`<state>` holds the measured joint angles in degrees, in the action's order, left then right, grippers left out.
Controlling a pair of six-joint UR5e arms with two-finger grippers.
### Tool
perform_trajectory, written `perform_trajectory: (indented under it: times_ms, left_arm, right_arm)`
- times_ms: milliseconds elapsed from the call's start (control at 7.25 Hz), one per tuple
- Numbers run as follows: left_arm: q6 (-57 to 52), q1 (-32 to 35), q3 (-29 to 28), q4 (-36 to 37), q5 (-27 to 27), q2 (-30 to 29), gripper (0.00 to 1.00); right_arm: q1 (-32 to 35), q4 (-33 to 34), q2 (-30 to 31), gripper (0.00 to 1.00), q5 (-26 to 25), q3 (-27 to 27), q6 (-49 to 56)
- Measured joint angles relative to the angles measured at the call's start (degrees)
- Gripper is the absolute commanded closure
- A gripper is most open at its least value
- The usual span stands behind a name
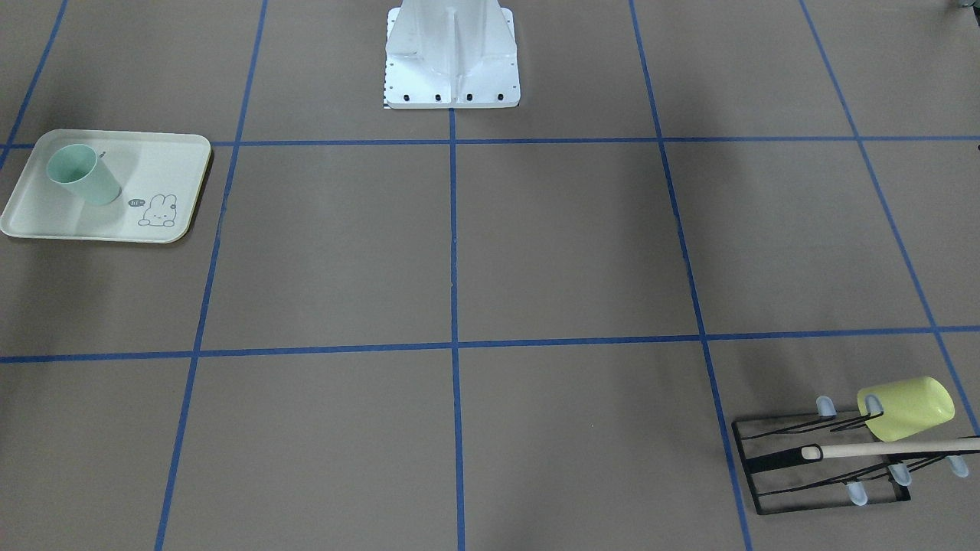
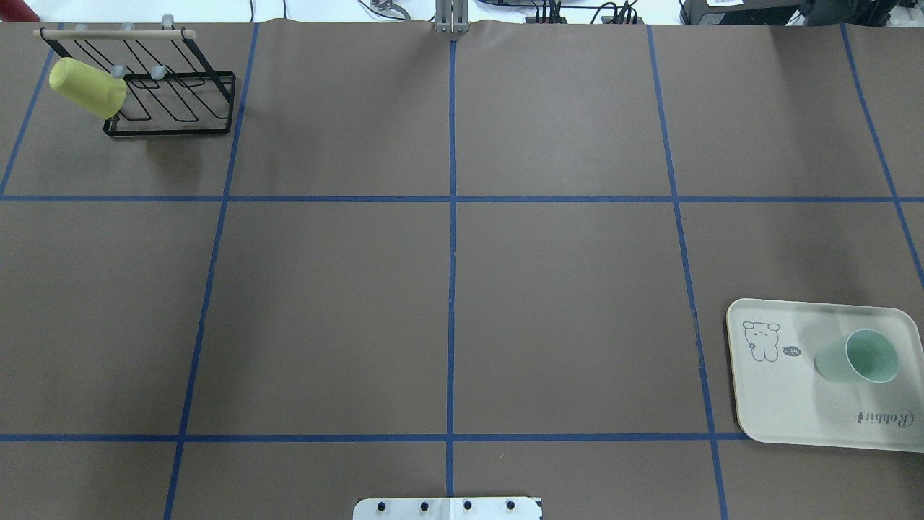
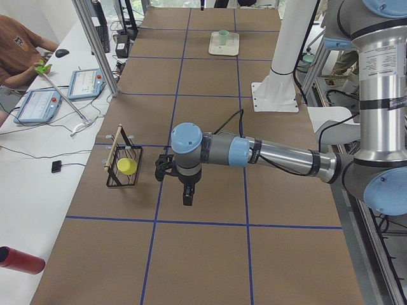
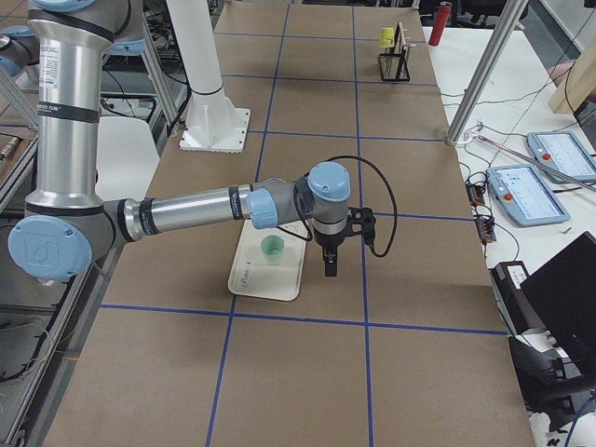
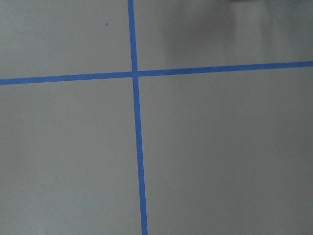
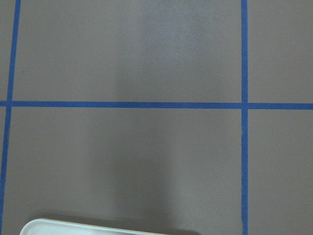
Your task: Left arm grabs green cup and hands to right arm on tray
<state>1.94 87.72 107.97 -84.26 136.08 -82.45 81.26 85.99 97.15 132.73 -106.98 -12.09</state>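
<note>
Item 1: The green cup (image 2: 859, 357) is standing upright, mouth up, on the cream tray (image 2: 794, 415), at 3 o'clock of the rabbit drawing (image 2: 760, 339) in the overhead view. The tray is lying at about 4 o'clock on the table (image 2: 325, 310).

Item 2: The left arm (image 3: 280, 155) is reaching out high over the table in the left side view. The left gripper (image 3: 187, 200) is pointing down above the surface, at 3 o'clock of the wire rack (image 3: 121, 181) and apart from it. Whether its jaws are wide or narrow cannot be told, as only a side view is showing it.

Item 3: The right arm (image 4: 186, 214) is stretching across the table. The right gripper (image 4: 329, 270) is hanging tip-down just beside the tray edge, at 3 o'clock of the green cup. Its jaw state also cannot be told. Neither gripper is touching the cup.

Item 4: A yellow-green cup (image 2: 86, 88) is sitting tilted on the wire rack at about 10 o'clock on the table.
</note>
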Motion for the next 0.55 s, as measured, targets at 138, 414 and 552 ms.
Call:
perform_trajectory:
  times_ms: [138, 414, 552]
  left_arm:
    - [-0.2, -0.03, -0.08, -0.12, 0.04, 0.12, 0.0]
    - [-0.05, -0.08, 0.27, 0.06, 0.1, -0.3, 0.0]
    - [0.06, -0.15, 0.54, 0.03, 0.09, -0.67, 0.0]
  right_arm:
    - [-0.08, -0.04, 0.31, 0.0, -0.04, 0.17, 0.18]
    - [-0.13, -0.6, 1.67, 0.0, -0.38, -0.03, -0.03]
    - [-0.13, -0.72, 2.0, 0.0, -0.41, -0.48, -0.21]
